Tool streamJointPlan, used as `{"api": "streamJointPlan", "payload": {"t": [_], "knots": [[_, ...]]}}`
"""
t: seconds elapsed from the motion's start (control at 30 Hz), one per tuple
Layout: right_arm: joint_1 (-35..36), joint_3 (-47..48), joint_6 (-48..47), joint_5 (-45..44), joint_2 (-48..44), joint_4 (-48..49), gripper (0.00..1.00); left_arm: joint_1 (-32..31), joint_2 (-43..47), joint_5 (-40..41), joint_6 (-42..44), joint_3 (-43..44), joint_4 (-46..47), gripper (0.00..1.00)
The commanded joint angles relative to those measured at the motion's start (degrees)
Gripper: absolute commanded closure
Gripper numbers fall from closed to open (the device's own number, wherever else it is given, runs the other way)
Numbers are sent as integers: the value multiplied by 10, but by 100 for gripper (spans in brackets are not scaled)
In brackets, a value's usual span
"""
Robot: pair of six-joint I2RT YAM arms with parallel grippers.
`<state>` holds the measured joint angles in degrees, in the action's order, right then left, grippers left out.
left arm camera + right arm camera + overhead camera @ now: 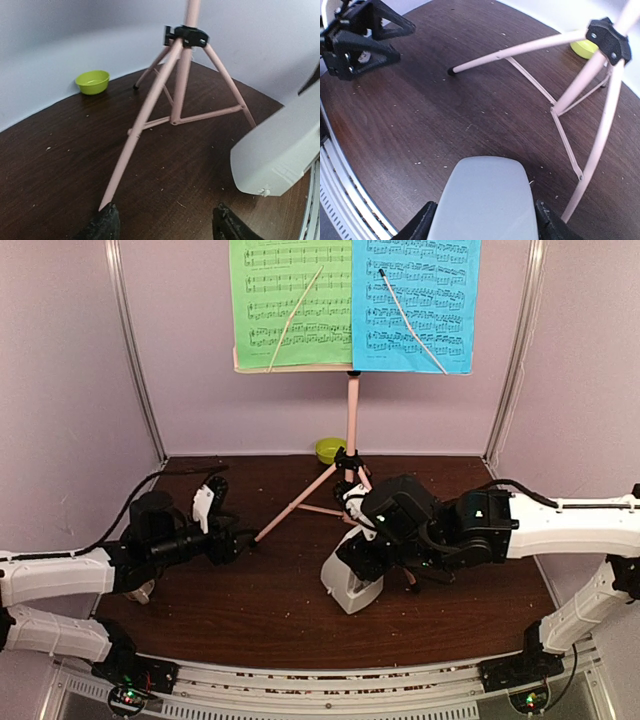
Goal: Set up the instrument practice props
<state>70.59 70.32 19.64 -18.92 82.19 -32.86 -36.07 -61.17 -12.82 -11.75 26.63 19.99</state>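
Presently we record the music stand (352,410) upright at the rear centre of the tabletop (250,615), with the green sheet (290,300) and blue sheet (420,300) side by side on its desk. The metronome (348,592) is just before the tripod legs, long axis slanting, between the jaws of the right pincer (485,220), which grips its flanks. The right arm is nearer. The left pincer (166,215) gapes wide and empty, with a tripod foot just beside one finger (106,224).
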Motion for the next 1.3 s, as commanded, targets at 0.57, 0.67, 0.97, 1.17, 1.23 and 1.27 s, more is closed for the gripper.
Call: {"api": "streamJointPlan", "payload": {"t": [0.57,0.67,0.97,1.17,1.23,1.27], "knots": [[-53,32,-65,117,22,107,77,-207,-256,47,222,-47,343,19],[-54,35,-56,109,23,102,78,-216,-291,38,223,-35,370,19],[-56,38,-37,113,18,108,80,-227,-352,37,228,0,383,21],[-57,39,-33,122,14,107,81,-227,-372,33,234,4,400,33],[-58,39,-31,123,13,108,81,-227,-376,33,238,5,400,39],[-58,38,-31,123,13,108,81,-227,-378,31,240,5,397,39]]}}
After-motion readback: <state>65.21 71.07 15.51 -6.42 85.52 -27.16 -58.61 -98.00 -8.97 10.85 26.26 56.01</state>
